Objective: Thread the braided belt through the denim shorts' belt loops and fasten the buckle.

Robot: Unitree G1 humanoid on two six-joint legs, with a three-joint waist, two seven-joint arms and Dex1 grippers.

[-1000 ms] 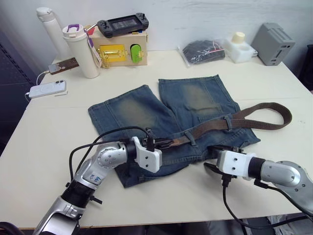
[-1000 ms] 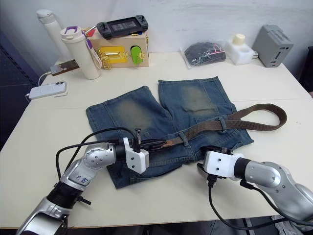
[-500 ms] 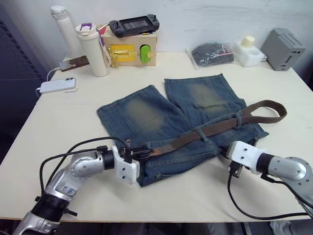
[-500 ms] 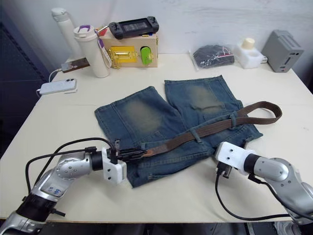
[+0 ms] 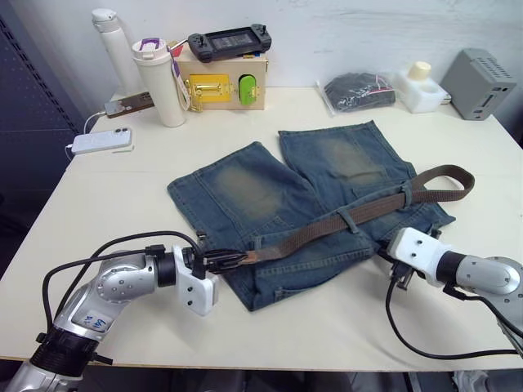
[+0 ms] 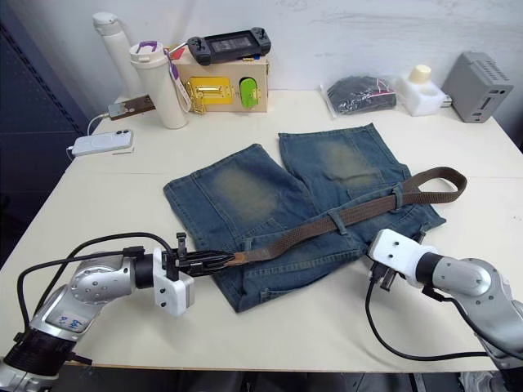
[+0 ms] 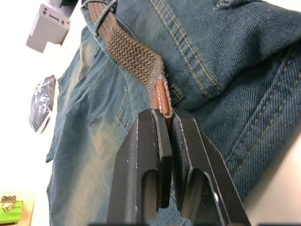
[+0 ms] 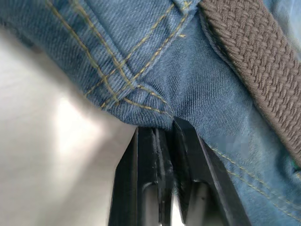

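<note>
At the shorts' [image 5: 286,196] near waistband, the left gripper [image 7: 167,123] is clamped on the belt's [image 5: 343,219] leather tip, the strap running across the waist through two loops [image 5: 346,219]. The right gripper [image 8: 165,134] pinches the shorts' near edge. Best pull level along the waistband, denim pinned, so nothing bunches.

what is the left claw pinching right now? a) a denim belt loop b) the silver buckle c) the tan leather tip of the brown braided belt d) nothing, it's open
c: in the left wrist view the left claw is shut on the tan leather tip of the dark brown braided belt, over the faded blue denim shorts.
</note>
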